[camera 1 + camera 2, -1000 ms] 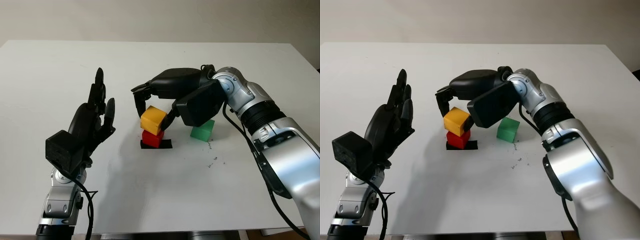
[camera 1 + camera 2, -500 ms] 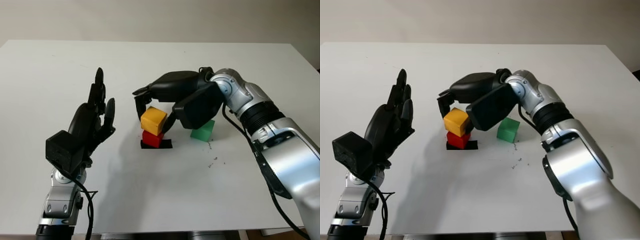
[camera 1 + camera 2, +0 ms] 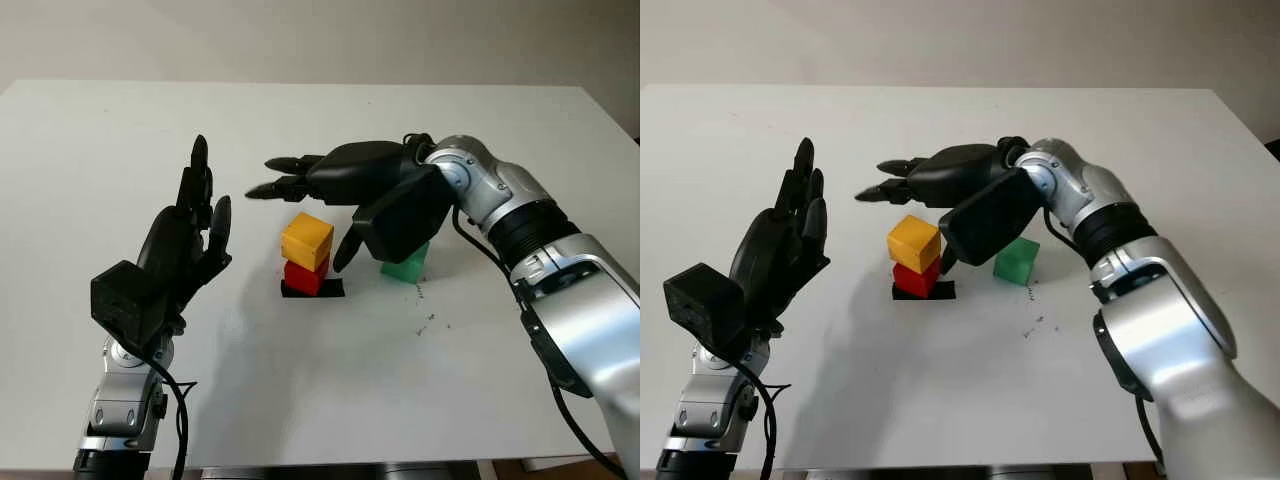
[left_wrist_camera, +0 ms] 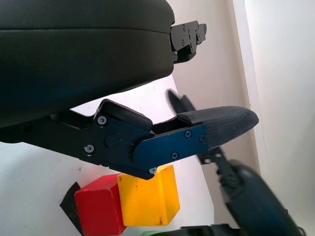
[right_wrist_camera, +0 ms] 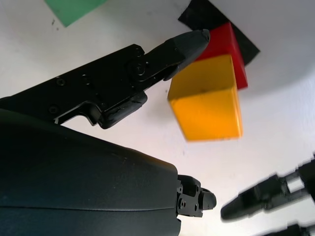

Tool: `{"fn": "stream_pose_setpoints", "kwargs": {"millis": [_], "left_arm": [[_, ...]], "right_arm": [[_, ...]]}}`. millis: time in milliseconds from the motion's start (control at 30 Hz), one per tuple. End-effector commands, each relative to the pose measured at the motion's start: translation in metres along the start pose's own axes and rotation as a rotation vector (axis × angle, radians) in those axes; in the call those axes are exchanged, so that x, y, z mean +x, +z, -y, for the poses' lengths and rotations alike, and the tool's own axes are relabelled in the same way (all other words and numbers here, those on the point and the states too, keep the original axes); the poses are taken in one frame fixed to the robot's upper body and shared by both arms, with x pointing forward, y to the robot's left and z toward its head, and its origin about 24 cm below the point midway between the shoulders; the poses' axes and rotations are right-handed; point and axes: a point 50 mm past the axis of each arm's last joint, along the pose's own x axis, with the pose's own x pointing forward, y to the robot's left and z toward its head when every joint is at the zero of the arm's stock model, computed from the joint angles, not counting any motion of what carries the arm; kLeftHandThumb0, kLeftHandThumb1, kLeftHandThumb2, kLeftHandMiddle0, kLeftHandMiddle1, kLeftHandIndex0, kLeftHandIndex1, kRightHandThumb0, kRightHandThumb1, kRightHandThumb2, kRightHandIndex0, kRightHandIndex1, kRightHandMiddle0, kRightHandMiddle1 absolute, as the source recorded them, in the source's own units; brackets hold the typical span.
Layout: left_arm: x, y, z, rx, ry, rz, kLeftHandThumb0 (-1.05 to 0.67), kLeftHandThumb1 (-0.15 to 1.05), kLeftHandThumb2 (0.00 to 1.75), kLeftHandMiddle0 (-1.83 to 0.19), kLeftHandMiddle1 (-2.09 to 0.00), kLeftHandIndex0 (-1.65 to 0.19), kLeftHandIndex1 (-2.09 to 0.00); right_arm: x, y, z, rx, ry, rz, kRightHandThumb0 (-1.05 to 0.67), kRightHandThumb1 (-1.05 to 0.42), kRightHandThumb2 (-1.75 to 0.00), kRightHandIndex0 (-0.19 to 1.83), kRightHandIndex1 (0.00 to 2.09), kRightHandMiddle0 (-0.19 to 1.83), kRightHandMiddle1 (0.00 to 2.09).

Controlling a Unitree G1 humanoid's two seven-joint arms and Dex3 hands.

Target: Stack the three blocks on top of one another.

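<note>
Blocks are sitting mid-table, two of them stacked: the yellow block (image 3: 307, 240) is resting on the red block (image 3: 303, 277), which is standing on a black patch (image 3: 331, 289), while the green block (image 3: 406, 264) is waiting on the table (image 3: 100, 130) just to the right, so one placement is left. The right hand (image 3: 345, 185) is hovering open above the stack, holding nothing, and the left hand (image 3: 185, 250) is standing open and raised, well to the left.

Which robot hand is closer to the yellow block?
The right one. The right hand is open just above and behind the yellow block, which sits on the red block. The left hand is open, raised off to the side.
</note>
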Motion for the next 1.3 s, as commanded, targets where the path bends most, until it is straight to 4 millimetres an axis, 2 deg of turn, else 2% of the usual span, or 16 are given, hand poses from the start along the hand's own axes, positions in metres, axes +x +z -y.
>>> {"fn": "stream_pose_setpoints", "kwargs": {"millis": [0,133,233,433,600,800,933,1267], "left_arm": [[-0.002,0.001,0.001,-0.002,0.004,0.007,-0.83,1.05,0.69,0.19,0.0,0.19,0.0],[-0.003,0.001,0.0,-0.002,0.009,0.007,-0.83,1.05,0.69,0.19,0.0,0.19,0.0],[-0.003,0.001,0.0,0.001,0.01,0.007,-0.82,1.05,0.69,0.19,0.0,0.19,-0.01],[-0.003,0.001,0.0,-0.007,0.009,0.005,-0.82,1.05,0.7,0.19,0.0,0.19,0.0],[-0.002,0.0,-0.001,-0.012,-0.005,0.008,-0.81,1.05,0.7,0.19,0.0,0.19,0.0],[-0.001,0.001,-0.002,0.0,-0.02,0.007,-0.82,1.05,0.71,0.19,0.0,0.19,0.0],[-0.002,0.001,-0.003,0.006,-0.024,0.009,-0.82,1.05,0.72,0.19,0.0,0.19,0.0],[0.0,0.002,-0.003,0.014,-0.04,0.005,-0.81,1.05,0.71,0.19,0.0,0.19,0.0]], "right_arm": [[-0.015,-0.005,0.015,0.01,-0.073,-0.016,-0.71,-0.84,-0.05,-0.19,0.0,-0.18,0.05],[-0.042,-0.013,0.033,0.032,-0.159,-0.061,-0.73,-0.85,-0.06,-0.19,0.0,-0.17,0.05],[-0.066,-0.023,0.037,0.06,-0.198,-0.114,-0.71,-0.85,-0.05,-0.19,0.0,-0.15,0.06],[-0.1,-0.039,0.032,0.093,-0.229,-0.199,-0.67,-0.86,-0.06,-0.19,0.0,-0.05,0.11],[-0.118,-0.051,0.015,0.121,-0.186,-0.269,-0.64,-0.86,-0.05,-0.19,0.0,0.08,0.16],[-0.12,-0.051,0.004,0.094,-0.145,-0.291,-0.62,-0.84,-0.05,-0.18,0.02,0.23,0.2],[-0.117,-0.046,-0.004,0.046,-0.087,-0.298,-0.55,-0.82,-0.04,-0.15,0.04,0.29,0.19],[-0.103,-0.046,-0.032,-0.121,0.031,-0.264,-0.56,-0.8,-0.05,-0.12,0.05,0.3,0.12]]}}
